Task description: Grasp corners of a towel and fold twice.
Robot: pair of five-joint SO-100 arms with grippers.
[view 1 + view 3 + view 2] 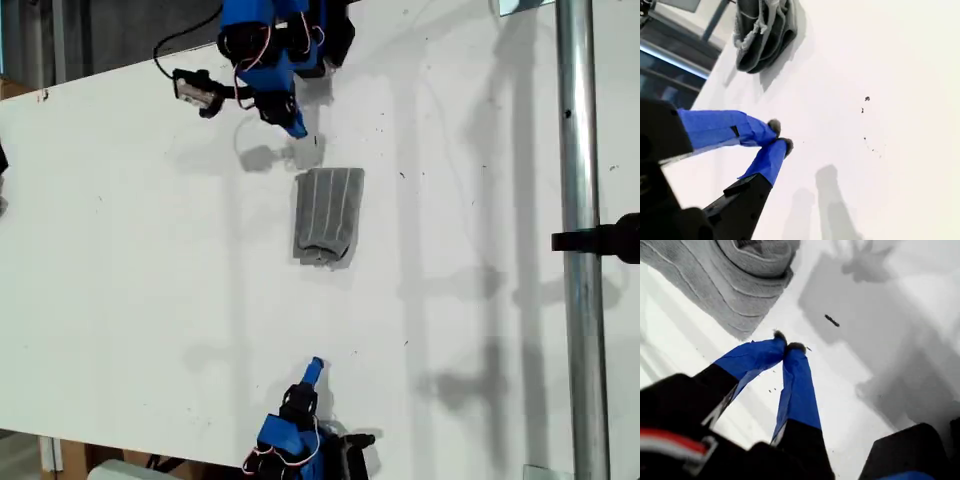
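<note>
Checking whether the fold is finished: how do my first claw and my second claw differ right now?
My first claw is close to the towel without touching it; my second claw is much farther from it. My first claw is near the exterior view's top, my second claw near its bottom edge. Both are blue, shut and empty, with the folded towel lying between them.

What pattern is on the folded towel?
Grey with thin lighter stripes, on the towel; clearest in the first wrist view.
</note>
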